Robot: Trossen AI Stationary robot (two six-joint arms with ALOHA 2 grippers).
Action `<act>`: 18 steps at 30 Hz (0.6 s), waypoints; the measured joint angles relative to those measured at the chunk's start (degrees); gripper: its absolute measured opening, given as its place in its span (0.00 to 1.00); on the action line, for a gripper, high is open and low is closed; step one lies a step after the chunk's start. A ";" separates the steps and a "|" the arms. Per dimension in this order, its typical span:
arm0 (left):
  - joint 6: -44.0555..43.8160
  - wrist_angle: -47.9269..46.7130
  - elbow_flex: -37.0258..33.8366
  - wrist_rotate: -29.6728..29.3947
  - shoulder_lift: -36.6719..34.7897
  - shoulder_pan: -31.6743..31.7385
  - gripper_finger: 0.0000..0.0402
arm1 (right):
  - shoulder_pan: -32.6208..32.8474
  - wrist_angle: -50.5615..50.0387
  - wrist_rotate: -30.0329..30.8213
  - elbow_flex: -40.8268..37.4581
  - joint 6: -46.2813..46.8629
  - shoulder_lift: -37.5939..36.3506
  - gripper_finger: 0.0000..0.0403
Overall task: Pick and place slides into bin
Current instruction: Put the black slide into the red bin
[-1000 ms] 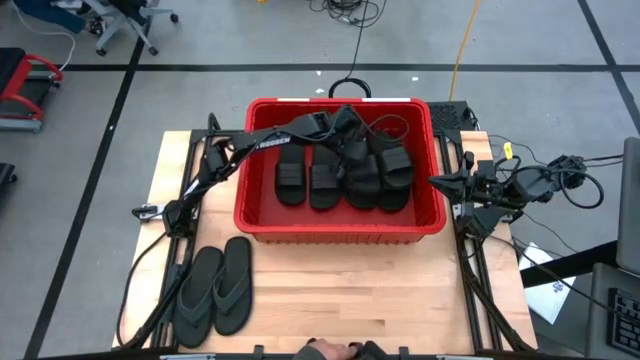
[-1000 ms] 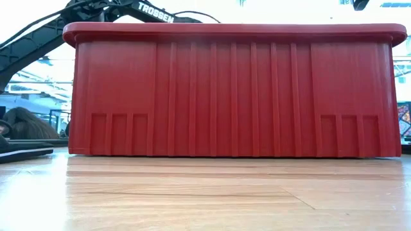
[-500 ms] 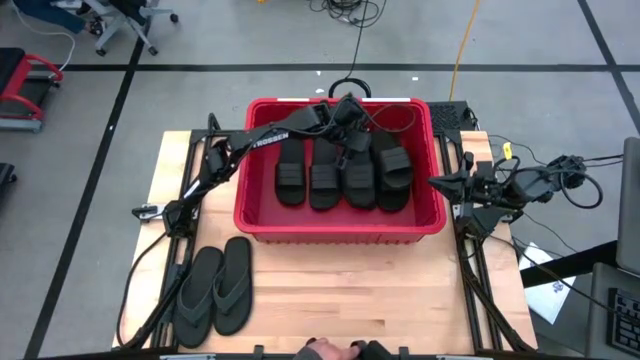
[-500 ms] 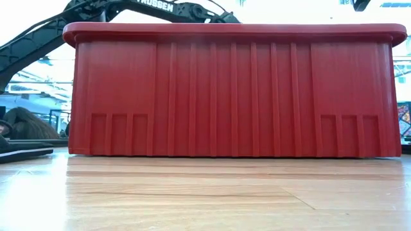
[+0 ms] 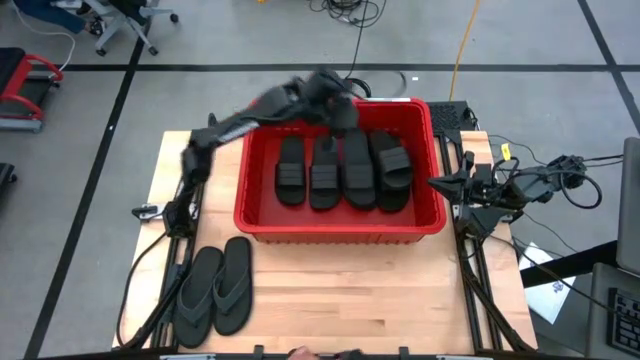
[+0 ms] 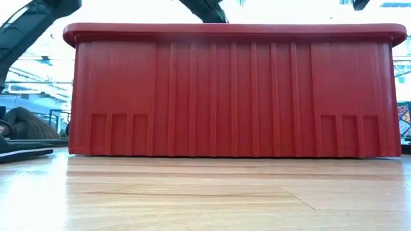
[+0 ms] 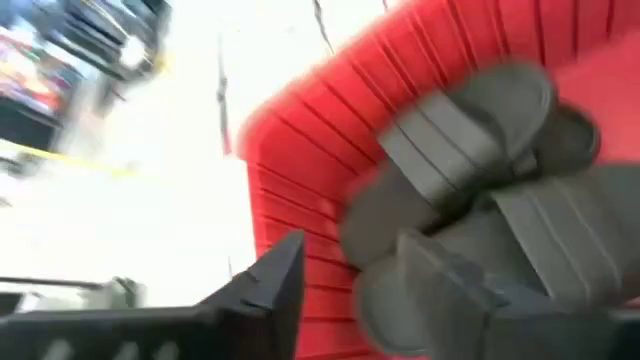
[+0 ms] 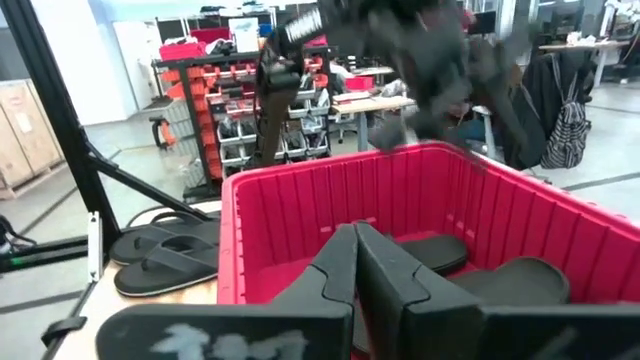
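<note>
Five black slides (image 5: 342, 168) lie in the red bin (image 5: 340, 230) at the table's far middle, the rightmost one on top of another; they also show in the left wrist view (image 7: 480, 170). The dark grey flip-flop pair (image 5: 215, 287) lies flat on the table's near left. My left gripper (image 5: 335, 98) is blurred, raised above the bin's far rim, open and empty; both fingers show in its wrist view. My right gripper (image 5: 440, 182) waits shut and empty beside the bin's right wall; it also shows in the right wrist view (image 8: 355, 262).
In the low view the bin's near wall (image 6: 231, 96) fills the picture, with a flip-flop's edge (image 6: 26, 151) at the left. Bare wood (image 5: 380, 300) lies between the bin and the table's near edge. Cables hang off the table's right side (image 5: 540, 185).
My left gripper has risen out of the bin and gone toward the table's far edge, and now hangs above the far rim. The slides lie still in the bin, no longer covered by the arm.
</note>
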 joint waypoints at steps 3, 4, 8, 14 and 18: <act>-0.60 -0.66 0.02 4.25 -6.17 0.48 0.23 | 0.00 -0.03 0.00 0.00 -1.15 0.00 0.00; -1.29 -1.30 0.02 6.78 -8.24 0.50 0.17 | 0.01 -0.11 0.00 0.00 -1.30 0.00 0.00; -11.59 -3.88 0.02 23.69 -16.42 1.52 0.03 | 0.02 -0.29 -0.05 0.00 -1.96 0.00 0.00; -22.48 -14.24 0.11 33.04 -27.66 0.73 0.01 | 0.00 -1.57 -6.14 0.00 -2.99 0.21 0.00; -23.62 -21.20 0.11 25.42 -32.82 -2.90 0.00 | -0.18 -1.47 -7.72 0.00 -0.52 2.22 0.00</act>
